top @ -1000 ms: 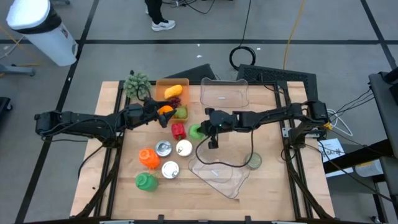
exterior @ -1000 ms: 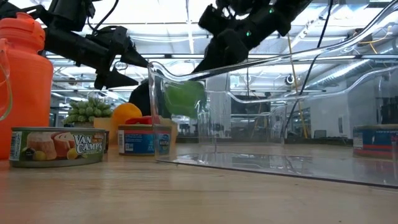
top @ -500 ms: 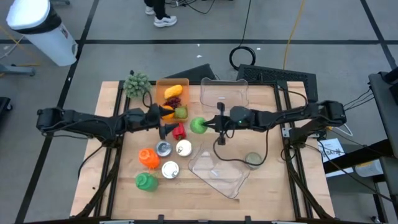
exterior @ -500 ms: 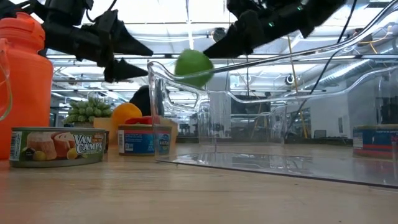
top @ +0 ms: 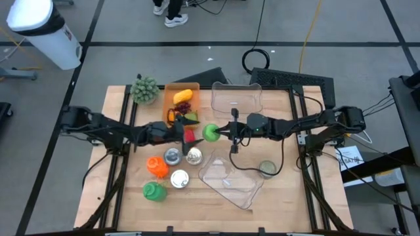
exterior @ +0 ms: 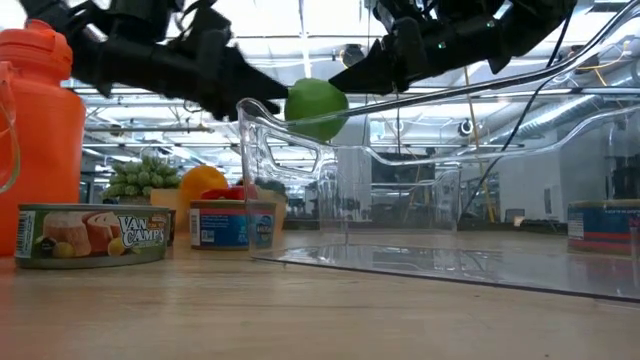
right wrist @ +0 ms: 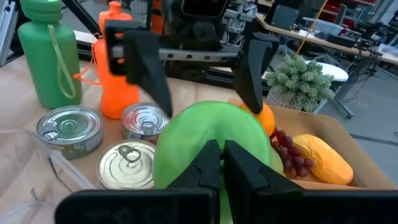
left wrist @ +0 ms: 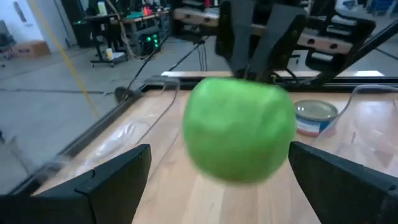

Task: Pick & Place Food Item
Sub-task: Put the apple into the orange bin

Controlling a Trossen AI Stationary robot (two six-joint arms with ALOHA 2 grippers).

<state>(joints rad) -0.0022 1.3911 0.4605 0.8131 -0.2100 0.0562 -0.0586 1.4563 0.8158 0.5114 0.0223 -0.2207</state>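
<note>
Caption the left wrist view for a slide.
Green apple held aloft by the right gripper, framed between the left gripper's open jaws.

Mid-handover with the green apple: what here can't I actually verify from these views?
- Right gripper contact on the green apple: the fingertips hide the spot where they meet it in the right wrist view.
- Left gripper clearance to the apple: too small in the high view, blurred in the low view.
- Cardboard box contents: partly covered by the left arm.

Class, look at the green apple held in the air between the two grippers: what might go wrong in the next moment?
1. The right gripper holds the green apple by its edge, above the table; it may slip and drop.
2. The left gripper stands open right beside the apple; closing badly could knock it loose.
3. Cans lie just below; a dropped apple could strike them and roll.
</note>
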